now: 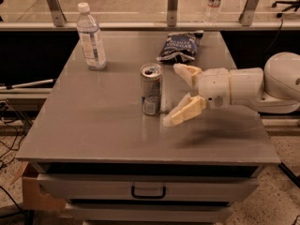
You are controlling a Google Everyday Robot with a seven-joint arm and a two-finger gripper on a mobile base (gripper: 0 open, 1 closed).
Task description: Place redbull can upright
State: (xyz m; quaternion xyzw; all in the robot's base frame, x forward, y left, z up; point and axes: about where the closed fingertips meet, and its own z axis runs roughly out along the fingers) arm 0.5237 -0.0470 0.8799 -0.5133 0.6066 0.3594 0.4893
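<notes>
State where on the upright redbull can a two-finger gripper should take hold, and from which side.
Grip the redbull can around its straight mid-body, coming level from picture right, where the gripper sits open beside it. The can stands upright and slim, so its round sides should fit between the fingers.

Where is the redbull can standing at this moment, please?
In the camera view the redbull can stands upright near the middle of the table, in front of the chip bag, with the open hand at its picture-right side.
</notes>
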